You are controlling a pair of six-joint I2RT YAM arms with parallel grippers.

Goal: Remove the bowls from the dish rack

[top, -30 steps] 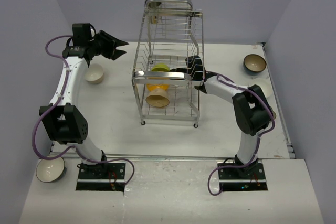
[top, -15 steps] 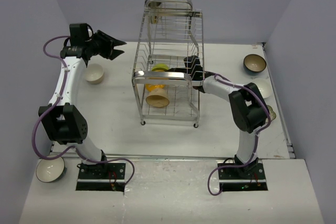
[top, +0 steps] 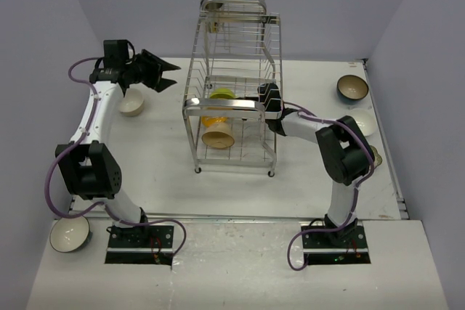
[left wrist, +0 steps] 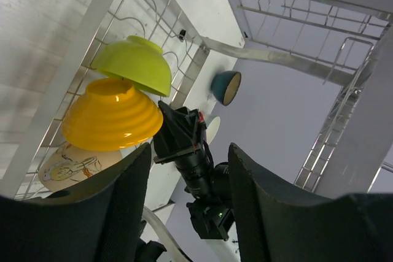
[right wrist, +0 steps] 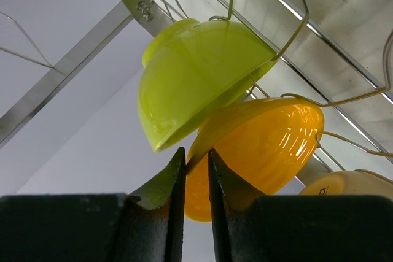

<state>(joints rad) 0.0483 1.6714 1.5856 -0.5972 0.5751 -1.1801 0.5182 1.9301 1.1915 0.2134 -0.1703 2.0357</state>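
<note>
- The dish rack (top: pixel 232 92) stands mid-bench, nearer the far edge.
- The right pincer (right wrist: pixel 196 151) — inside its lower tier — clamps the rim of the orange bowl (right wrist: pixel 264 145).
- The left pincer (top: pixel 174 76) gapes empty above the bench's far-left part.

White arms (top: pixel 91 115), black joints (top: pixel 86 172), purple cables (top: pixel 72 70)

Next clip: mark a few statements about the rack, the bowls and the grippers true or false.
1. The rack holds a green bowl, an orange bowl and a cream bowl. True.
2. The left gripper holds a bowl. False: it is open and empty, left of the rack.
3. The right gripper is inside the rack, at the orange bowl's rim. True.
4. The blue bowl is in the rack. False: it sits on the table, far right.
</note>
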